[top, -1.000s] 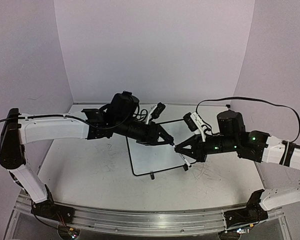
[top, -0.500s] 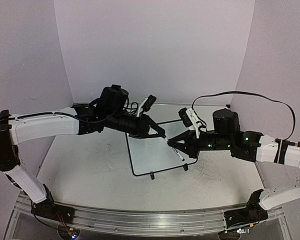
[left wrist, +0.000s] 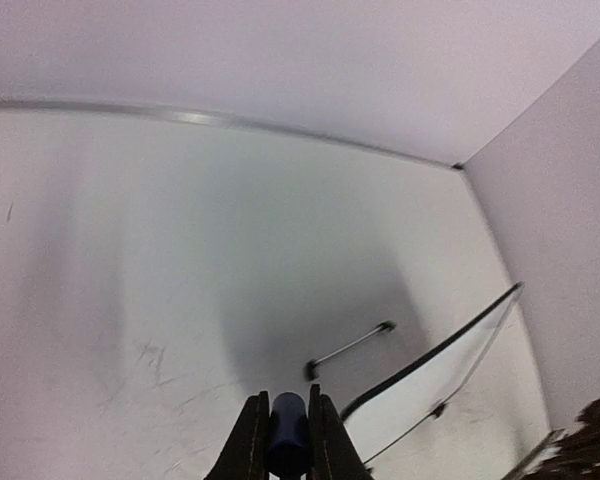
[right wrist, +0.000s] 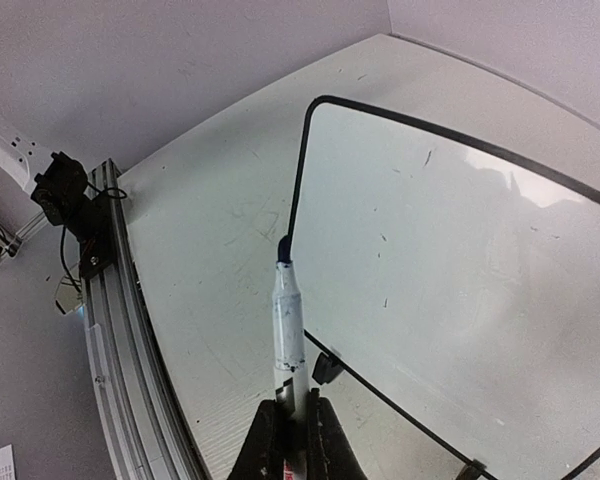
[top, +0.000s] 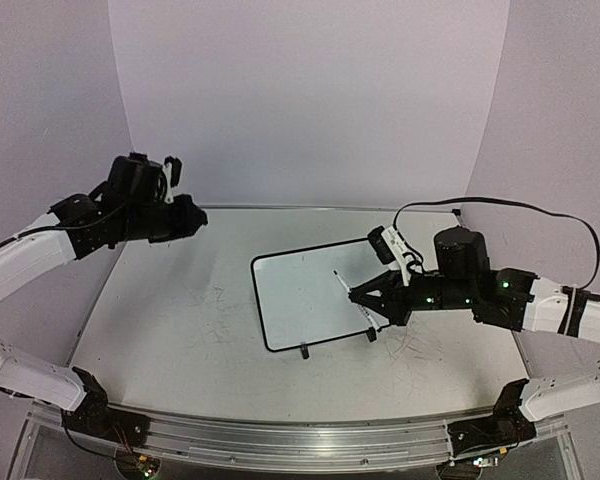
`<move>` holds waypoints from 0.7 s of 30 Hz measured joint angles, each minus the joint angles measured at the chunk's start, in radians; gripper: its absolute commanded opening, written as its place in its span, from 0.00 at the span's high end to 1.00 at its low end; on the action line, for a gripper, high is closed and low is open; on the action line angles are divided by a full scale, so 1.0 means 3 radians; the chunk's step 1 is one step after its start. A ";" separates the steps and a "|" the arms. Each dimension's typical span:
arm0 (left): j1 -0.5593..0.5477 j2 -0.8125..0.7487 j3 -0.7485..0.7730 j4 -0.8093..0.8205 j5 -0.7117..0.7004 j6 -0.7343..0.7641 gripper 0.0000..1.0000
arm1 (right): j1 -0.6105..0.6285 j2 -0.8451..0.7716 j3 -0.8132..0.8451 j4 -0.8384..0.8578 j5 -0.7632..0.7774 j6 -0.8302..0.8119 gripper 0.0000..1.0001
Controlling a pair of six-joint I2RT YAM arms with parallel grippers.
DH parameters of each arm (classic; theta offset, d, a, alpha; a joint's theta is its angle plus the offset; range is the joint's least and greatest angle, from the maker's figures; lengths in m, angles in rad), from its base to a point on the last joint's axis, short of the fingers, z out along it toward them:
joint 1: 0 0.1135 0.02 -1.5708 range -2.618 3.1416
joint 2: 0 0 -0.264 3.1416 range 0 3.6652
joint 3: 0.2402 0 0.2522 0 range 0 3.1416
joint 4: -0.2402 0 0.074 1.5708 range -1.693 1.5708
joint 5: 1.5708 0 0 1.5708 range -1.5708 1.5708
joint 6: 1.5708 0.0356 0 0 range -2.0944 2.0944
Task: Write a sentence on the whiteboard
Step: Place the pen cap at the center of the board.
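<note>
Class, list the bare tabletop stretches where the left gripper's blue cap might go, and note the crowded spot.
Free for the blue cap: the tabletop left of the whiteboard, out to the table's left edge; the strip between the whiteboard's feet and the front rail; the band behind it. Crowded: the whiteboard's right side, where the right gripper holds the marker.
</note>
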 measured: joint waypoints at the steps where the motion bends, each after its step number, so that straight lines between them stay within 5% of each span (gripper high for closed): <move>1: 0.0029 0.0037 -0.0122 -0.0059 -0.0022 -0.0006 1.00 | 0.0000 -0.0032 -0.0001 0.0013 0.0016 0.0000 1.00; 9: 0.0177 0.0912 -0.0695 -0.0344 0.0105 0.0047 1.00 | 0.0000 -0.0069 -0.0015 0.0087 0.0055 0.0027 1.00; 21: 0.0150 0.1280 -0.1056 0.0208 -0.0207 0.0116 0.96 | 0.0000 -0.0160 -0.0156 0.0129 0.0081 0.0098 1.00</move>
